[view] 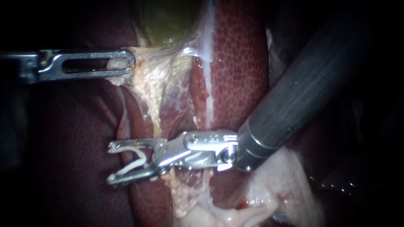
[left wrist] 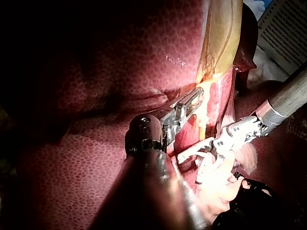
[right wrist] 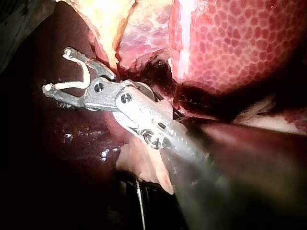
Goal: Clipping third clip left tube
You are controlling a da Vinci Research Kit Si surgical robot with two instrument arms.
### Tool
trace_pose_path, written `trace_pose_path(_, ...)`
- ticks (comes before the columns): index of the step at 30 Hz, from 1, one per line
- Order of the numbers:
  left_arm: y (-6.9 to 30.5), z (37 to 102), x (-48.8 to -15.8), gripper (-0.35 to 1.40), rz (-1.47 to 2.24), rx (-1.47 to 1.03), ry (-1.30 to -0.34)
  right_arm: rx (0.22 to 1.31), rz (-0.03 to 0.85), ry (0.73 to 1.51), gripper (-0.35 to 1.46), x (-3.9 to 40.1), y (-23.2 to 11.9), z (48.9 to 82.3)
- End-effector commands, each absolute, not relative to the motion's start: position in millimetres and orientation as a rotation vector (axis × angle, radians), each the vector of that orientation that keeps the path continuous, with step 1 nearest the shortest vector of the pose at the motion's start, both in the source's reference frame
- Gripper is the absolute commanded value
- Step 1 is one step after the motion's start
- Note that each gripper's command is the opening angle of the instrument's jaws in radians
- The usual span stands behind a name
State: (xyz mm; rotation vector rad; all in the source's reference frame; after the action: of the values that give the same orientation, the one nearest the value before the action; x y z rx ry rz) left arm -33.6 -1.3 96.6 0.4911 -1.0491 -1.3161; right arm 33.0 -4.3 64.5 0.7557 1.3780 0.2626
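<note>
The clip [view: 128,168] is sitting in my right instrument [view: 110,164], low in the endoscope view, just beside the pale left tube [view: 153,111]. The jaws are standing wide apart. The little white clip is lying bent open between them and touching both, so they are holding it from two sides. The tube is running down from the gallbladder [view: 168,21], over the dark red liver [view: 240,63]. As far as I can tell, it is passing by the root of the jaws, not between their tips. I am not seeing any tissue inside the clip.

My left instrument [view: 124,65] is biting the pale tissue [view: 145,73] under the gallbladder, with its jaws closed on it. It is pulling that tissue sideways, so the tube is looking stretched.

I am guessing the clip is very light, thin and a bit springy, so a bump could knock it loose. The tube is looking soft, wet and slippery, and I think it would tear if I tugged it. The best place to catch it is a bare stretch below the gallbladder, with the tube lying deep in the bend of the clip.
</note>
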Motion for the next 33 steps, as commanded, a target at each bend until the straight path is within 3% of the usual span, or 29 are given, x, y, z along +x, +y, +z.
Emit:
trace_pose_path(1, -1.3, 96.6, -33.6, -0.16, -1.316, 0.491, -1.049, 0.755, 0.263, 1.378, 0.52, 33.0, -4.3, 64.5)
trace_pose_path(18, -1.3, 96.6, -33.4, -0.16, -1.316, 0.491, -1.049, 0.764, 0.258, 1.380, 0.53, 31.7, -4.2, 64.0)
trace_pose_path(33, -1.3, 96.5, -33.3, -0.16, -1.315, 0.492, -1.049, 0.768, 0.294, 1.378, 0.53, 26.1, -1.3, 60.5)
